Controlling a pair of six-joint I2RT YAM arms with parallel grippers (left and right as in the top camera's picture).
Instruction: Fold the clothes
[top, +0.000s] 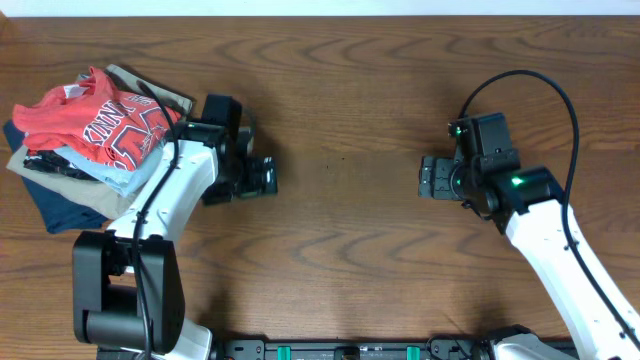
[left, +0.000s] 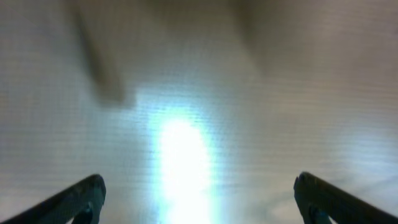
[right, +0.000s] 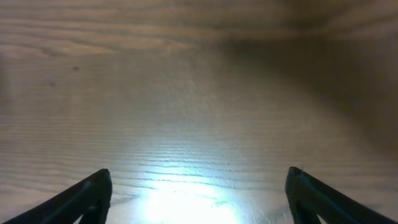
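Observation:
The coral-red T-shirt (top: 100, 125) with white-and-dark lettering lies crumpled on top of a pile of clothes at the far left of the table in the overhead view. My left gripper (top: 268, 176) is just right of the pile, over bare wood, open and empty; its wrist view (left: 198, 193) shows only blurred table and glare between the spread fingers. My right gripper (top: 427, 178) is open and empty over the table's right middle; its wrist view (right: 198, 186) shows bare wood grain between the fingers. The shirt is not in either wrist view.
Under the red shirt lie a light blue garment (top: 105, 172), a tan one (top: 60, 168) and a navy one (top: 62, 205). The wooden table (top: 340, 110) stretches between the two arms. A black cable (top: 545, 90) loops above the right arm.

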